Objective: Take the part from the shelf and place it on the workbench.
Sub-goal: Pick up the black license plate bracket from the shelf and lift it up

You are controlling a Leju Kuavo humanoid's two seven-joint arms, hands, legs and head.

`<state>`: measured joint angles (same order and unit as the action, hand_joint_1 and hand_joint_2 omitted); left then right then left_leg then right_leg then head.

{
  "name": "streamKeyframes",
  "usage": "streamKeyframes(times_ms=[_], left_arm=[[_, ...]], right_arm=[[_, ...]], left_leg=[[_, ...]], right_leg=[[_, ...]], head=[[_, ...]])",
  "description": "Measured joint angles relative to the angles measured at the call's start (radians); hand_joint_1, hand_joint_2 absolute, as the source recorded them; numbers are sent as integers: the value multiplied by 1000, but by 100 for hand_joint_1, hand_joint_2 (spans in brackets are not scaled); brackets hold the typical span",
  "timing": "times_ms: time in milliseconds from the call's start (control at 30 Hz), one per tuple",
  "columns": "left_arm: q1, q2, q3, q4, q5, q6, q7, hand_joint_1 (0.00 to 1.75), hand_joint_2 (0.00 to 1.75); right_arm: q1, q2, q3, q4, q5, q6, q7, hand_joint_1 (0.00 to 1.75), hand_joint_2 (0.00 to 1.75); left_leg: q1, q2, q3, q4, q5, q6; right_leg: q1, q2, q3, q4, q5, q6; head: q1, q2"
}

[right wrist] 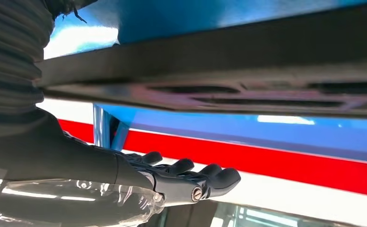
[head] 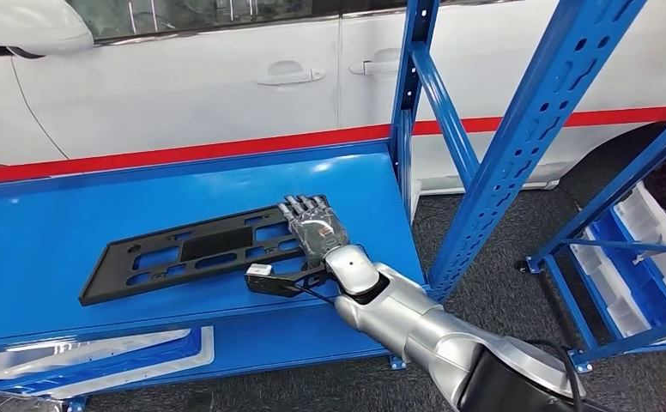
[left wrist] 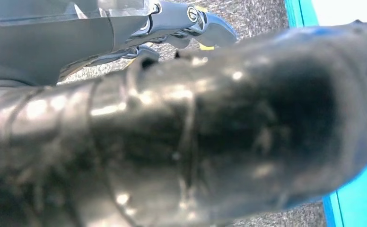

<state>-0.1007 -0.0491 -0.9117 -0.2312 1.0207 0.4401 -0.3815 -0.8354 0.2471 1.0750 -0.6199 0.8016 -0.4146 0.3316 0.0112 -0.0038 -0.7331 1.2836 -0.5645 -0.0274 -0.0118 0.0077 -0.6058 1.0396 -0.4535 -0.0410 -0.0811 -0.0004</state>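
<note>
The part [head: 184, 249] is a flat black plastic frame with long slots, lying on the blue shelf board [head: 46, 223]. My right hand [head: 312, 225] reaches in from the right and sits over the frame's right end, fingers stretched out flat and pointing towards the car. In the right wrist view the frame [right wrist: 266, 90] and the straight fingers [right wrist: 210, 178] are apart, with the car's red stripe showing between them; whether the thumb touches the frame is hidden. My left hand [left wrist: 172, 23] hangs by my body over grey floor with nothing in it.
Blue perforated shelf uprights [head: 535, 129] rise just right of my right arm. A white car [head: 227, 77] with a red stripe stands behind the shelf. White sheets [head: 81, 356] lie on the lower level. Pale bins [head: 647, 249] fill a rack at the far right.
</note>
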Motion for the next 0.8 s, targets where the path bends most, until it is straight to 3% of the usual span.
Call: streamKeyframes(times_ms=[33,100,167,233,333,400,467,500,533,567,600,667,733,800], left_arm=[[1,0,0,0,0,0,0,0,0],[1,0,0,0,0,0,0,0,0],[-1,0,0,0,0,0,0,0,0],[-2,0,0,0,0,0,0,0,0],[0,0,-1,0,0,0,-1,0,0],[-1,-1,-1,0,2,0,-1,0,0],[-3,-2,-1,0,4,2,0,0,0],[-2,-2,-1,0,5,4,0,0,0],[-1,-2,-1,0,6,7,0,0,0],[0,-3,-1,0,7,10,0,0,0],[0,-3,-1,0,8,13,0,0,0],[-2,-4,-1,0,10,17,-2,0,0],[-4,-5,-1,0,12,19,-4,0,0],[-4,-5,-1,0,15,19,-8,0,0]], right_arm=[[1,0,0,0,0,2,1,0,175],[1,0,0,-2,1,4,1,0,175],[0,0,0,-3,1,5,1,0,175],[-1,0,0,-4,1,5,1,0,175],[-2,0,0,-9,2,5,2,0,175],[-2,-1,0,-10,2,5,2,0,175],[2,-3,0,-10,3,5,2,0,175],[4,-3,0,-10,3,5,2,0,175],[6,-4,0,-10,3,5,2,0,175],[7,-4,0,-10,3,5,2,0,175],[7,-4,0,-11,4,6,1,9,175],[6,-4,0,-11,3,9,-1,95,175],[6,-3,0,-13,-2,16,-6,173,175],[6,-2,0,-14,-12,25,-14,175,175]], left_leg=[[1,0,0,-17,26,-1],[2,1,47,-139,105,3],[-3,2,94,-244,141,11],[-9,1,107,-270,133,21],[-4,1,125,-286,130,39],[-2,2,139,-293,127,50],[-2,2,143,-290,121,58],[-3,1,146,-288,117,59],[-3,1,150,-285,112,58],[-2,0,155,-282,105,57],[-2,-1,161,-278,98,55],[-6,-4,165,-269,84,45],[-8,-4,162,-265,79,34],[-6,-2,162,-266,76,24]], right_leg=[[0,1,4,0,-3,1],[-1,3,15,0,-11,6],[2,4,19,0,-17,14],[3,4,19,-2,-20,25],[2,1,19,15,-37,41],[2,-1,-28,110,-78,47],[2,-1,-107,238,-119,49],[2,-1,-134,272,-119,50],[1,-2,-143,268,-96,50],[0,-2,-131,225,-58,49],[0,-3,-107,159,-15,47],[1,-3,-60,52,29,41],[5,0,-46,25,26,32],[3,3,-43,17,27,22]], head=[[0,0],[0,0],[1,0],[1,0],[2,0],[5,0],[6,0],[6,0],[7,0],[7,0],[8,0],[8,0],[7,0],[7,0]])
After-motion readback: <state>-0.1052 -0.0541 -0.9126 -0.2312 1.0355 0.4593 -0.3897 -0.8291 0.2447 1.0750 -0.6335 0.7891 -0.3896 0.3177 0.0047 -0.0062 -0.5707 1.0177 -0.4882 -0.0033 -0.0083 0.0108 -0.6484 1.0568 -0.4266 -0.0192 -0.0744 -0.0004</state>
